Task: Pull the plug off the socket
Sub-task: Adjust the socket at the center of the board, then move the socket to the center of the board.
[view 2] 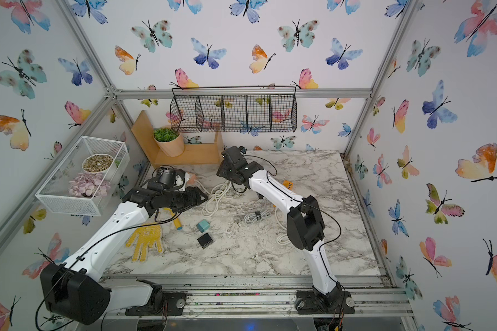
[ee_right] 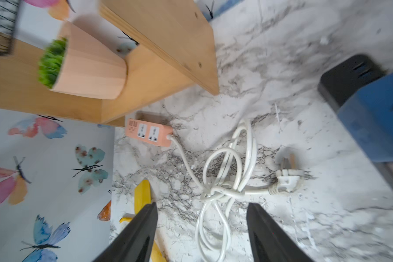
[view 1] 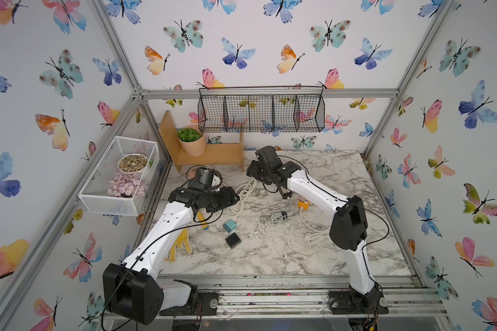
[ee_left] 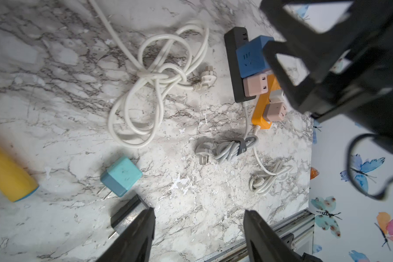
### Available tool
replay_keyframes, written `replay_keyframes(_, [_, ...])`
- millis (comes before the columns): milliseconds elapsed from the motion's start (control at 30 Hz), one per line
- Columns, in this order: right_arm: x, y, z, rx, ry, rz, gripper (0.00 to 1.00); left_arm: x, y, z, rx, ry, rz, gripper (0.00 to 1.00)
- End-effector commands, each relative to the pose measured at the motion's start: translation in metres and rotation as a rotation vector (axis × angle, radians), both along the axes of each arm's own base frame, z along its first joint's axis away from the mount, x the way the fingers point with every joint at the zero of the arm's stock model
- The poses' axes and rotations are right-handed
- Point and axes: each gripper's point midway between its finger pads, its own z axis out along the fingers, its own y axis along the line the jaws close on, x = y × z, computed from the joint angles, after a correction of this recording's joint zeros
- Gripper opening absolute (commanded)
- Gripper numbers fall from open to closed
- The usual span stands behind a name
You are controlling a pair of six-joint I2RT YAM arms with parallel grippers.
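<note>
Marble table (ee_left: pixel 55 56), two arms reaching over its middle. The left gripper (ee_left: pixel 199 226) hangs with its jaws well apart and nothing between them. Below it, near of centre, lie a loose teal plug (ee_left: pixel 120 175) and a loose black plug (ee_left: pixel 123 217), the latter partly hidden behind the gripper. The right gripper (ee_right: pixel 201 226) is likewise spread wide and empty, above a knotted white cord (ee_right: pixel 222 191) that runs to a pink power strip (ee_right: pixel 149 132) just in front of the wooden shelf (ee_right: pixel 163 34) at the far left. The blue cube plug (ee_left: pixel 251 59) sits on the black power strip (ee_left: pixel 233 68), a little right of centre, with a pink plug (ee_left: pixel 255 87) beside it on the same strip. An orange power strip (ee_left: pixel 260 111) lies against the black one on its right side and carries a white plug (ee_left: pixel 277 96) and a second pink plug (ee_left: pixel 276 111). The right arm covers most of this group in both top views, and the right wrist view is blurred, so whether the blue cube is fully seated cannot be told. A bundled grey cord (ee_left: pixel 232 147) lies just near of the strips.
</note>
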Motion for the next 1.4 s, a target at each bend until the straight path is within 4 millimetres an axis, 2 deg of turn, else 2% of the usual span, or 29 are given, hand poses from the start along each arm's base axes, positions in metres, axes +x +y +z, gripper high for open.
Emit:
replay_keyframes(0, [-0.006,-0.073,0.001,-0.206,0.016,-0.055,0.68,0.008,-0.043,-0.02,0.132,-0.067,-0.174,0.67])
replay_keyframes(133, [-0.02,-0.149,-0.014,-0.301,0.09,-0.083,0.68,0.011,-0.104,-0.05,0.21,-0.104,-0.336,0.72])
replay_keyframes(233, [-0.033,-0.196,-0.025,-0.333,0.142,-0.121,0.7,0.01,-0.149,-0.069,0.262,-0.148,-0.455,0.77])
replay_keyframes(333, [-0.045,-0.226,-0.03,-0.327,0.157,-0.147,0.71,0.012,-0.179,-0.094,0.335,-0.156,-0.524,0.79])
replay_keyframes(433, [-0.055,-0.239,-0.033,-0.324,0.175,-0.148,0.73,0.02,-0.196,-0.11,0.372,-0.16,-0.546,0.81])
replay_keyframes(467, [-0.058,-0.241,-0.034,-0.323,0.183,-0.144,0.73,0.022,-0.198,-0.125,0.402,-0.145,-0.555,0.82])
replay_keyframes(600, [-0.069,-0.248,-0.032,-0.324,0.183,-0.143,0.8,0.029,-0.202,-0.146,0.467,-0.133,-0.581,0.82])
replay_keyframes(667, [-0.074,-0.25,-0.029,-0.32,0.183,-0.147,0.98,0.029,-0.202,-0.153,0.497,-0.135,-0.598,0.83])
replay_keyframes(933, [-0.089,-0.266,-0.007,-0.289,0.18,-0.222,0.98,0.021,-0.197,-0.186,0.611,-0.132,-0.655,0.8])
replay_keyframes(1100, [-0.09,-0.274,0.002,-0.289,0.167,-0.254,0.98,0.003,-0.188,-0.201,0.65,-0.122,-0.685,0.7])
replay_keyframes(1300, [-0.088,-0.273,-0.006,-0.294,0.182,-0.245,0.96,-0.011,-0.161,-0.198,0.67,-0.117,-0.649,0.36])
replay_keyframes(1367, [-0.088,-0.272,-0.01,-0.294,0.187,-0.237,0.95,-0.017,-0.154,-0.194,0.672,-0.122,-0.649,0.33])
